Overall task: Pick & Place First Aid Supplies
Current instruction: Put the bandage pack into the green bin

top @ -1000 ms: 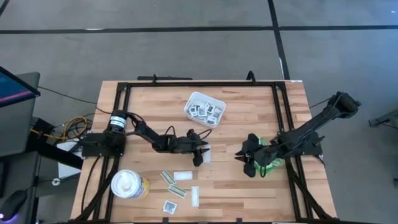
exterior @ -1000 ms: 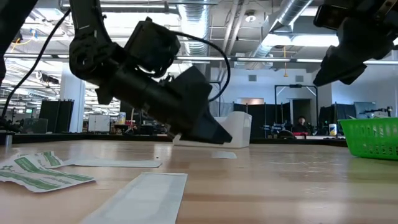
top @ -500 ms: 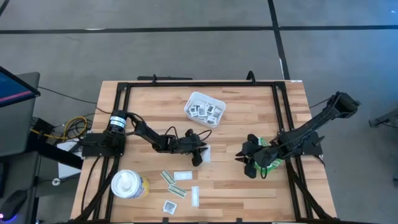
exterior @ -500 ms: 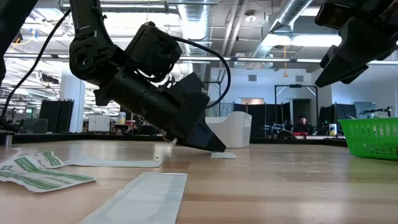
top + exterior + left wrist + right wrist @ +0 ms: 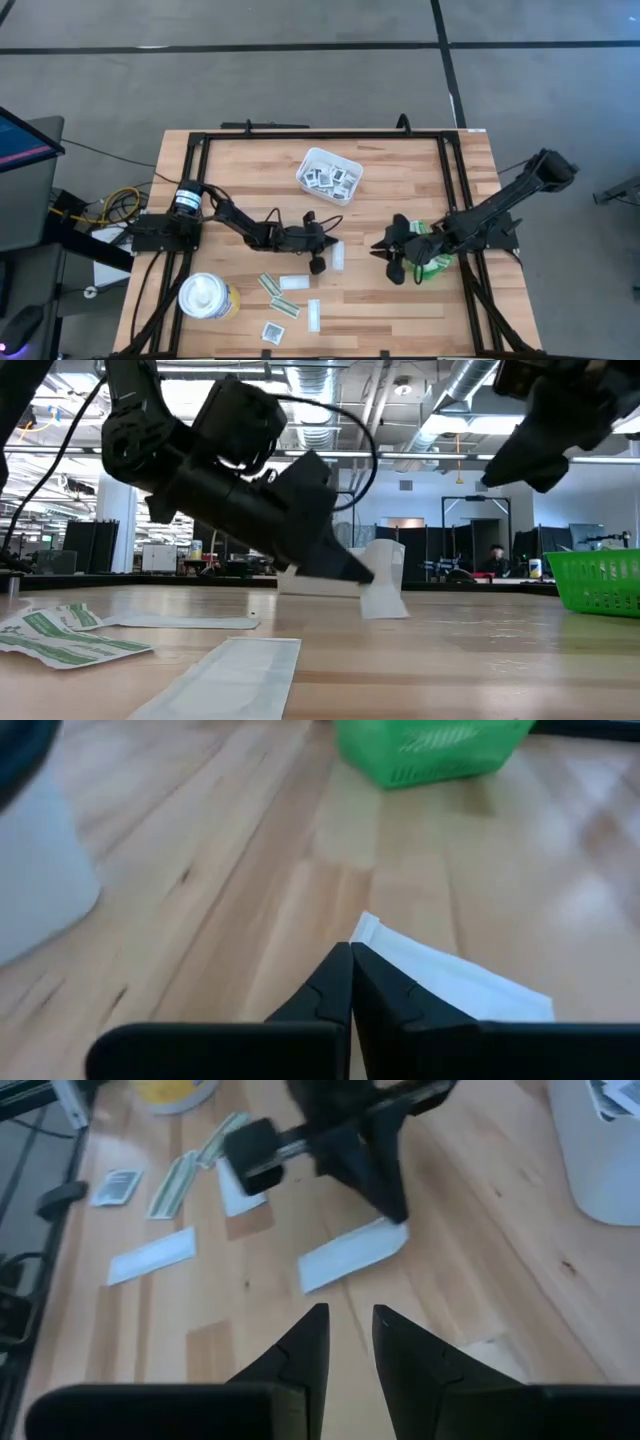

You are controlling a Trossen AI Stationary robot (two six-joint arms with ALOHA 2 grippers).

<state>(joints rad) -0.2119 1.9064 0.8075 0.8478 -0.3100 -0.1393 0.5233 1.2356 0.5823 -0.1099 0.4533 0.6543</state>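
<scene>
Left gripper (image 5: 322, 258) low at mid-table, fingers pressed together on the corner of a white packet (image 5: 338, 255), one end tipped up off the wood. Right gripper (image 5: 385, 255) hanging above the table near the green bin (image 5: 432, 262), fingers slightly apart, seemingly empty. More packets (image 5: 285, 300) scattered beside a yellow-and-white tub (image 5: 207, 296). White tray (image 5: 329, 175) farther back, holding square packets.

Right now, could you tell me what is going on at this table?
The left claw has closed on one edge of a flat white rectangular packet near the middle of the wooden table, tilting it up off the surface. The right claw hangs beside the green plastic bin, holding nothing. More packets lie loose at the near edge, and a white rectangular tray holds others.
</scene>
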